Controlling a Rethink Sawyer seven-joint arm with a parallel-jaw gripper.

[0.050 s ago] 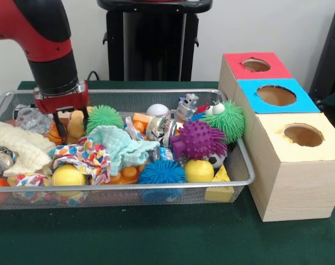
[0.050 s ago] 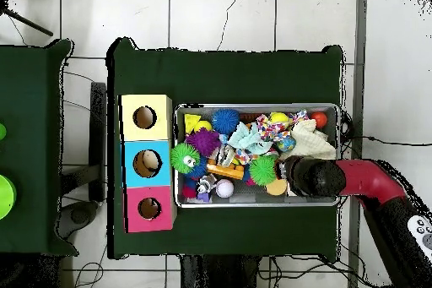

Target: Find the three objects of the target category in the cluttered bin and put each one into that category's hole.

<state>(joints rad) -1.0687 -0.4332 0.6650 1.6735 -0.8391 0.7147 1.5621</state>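
Front view: the gripper [image 1: 69, 122] hangs low in the wire bin [image 1: 156, 186] at about 10 o'clock of its contents. Its dark fingers [image 1: 57, 120] stand a little apart on either side of a tan toy [image 1: 75, 126]; whether they are pressing on it I cannot tell. Just at 3 o'clock of the toy sits a green spiky ball [image 1: 104, 117]. A mint cloth [image 1: 120, 144] lies mid-bin, a purple spiky ball [image 1: 198, 139] at 3 o'clock of it, a blue spiky ball [image 1: 161, 171] at the bin's 6 o'clock rim, with a yellow ball [image 1: 198, 170] beside it. Three boxes stand outside the bin at 3 o'clock: red [image 1: 254, 65], blue [image 1: 275, 95], yellow [image 1: 303, 135], each with a round hole on top.

Overhead view: the arm [image 2: 363, 180] enters from 4 o'clock, and its end covers the bin's [image 2: 257, 107] 4 o'clock corner; the jaws are hidden under it. The boxes [image 2: 147, 163] line up against the bin's 9 o'clock side.
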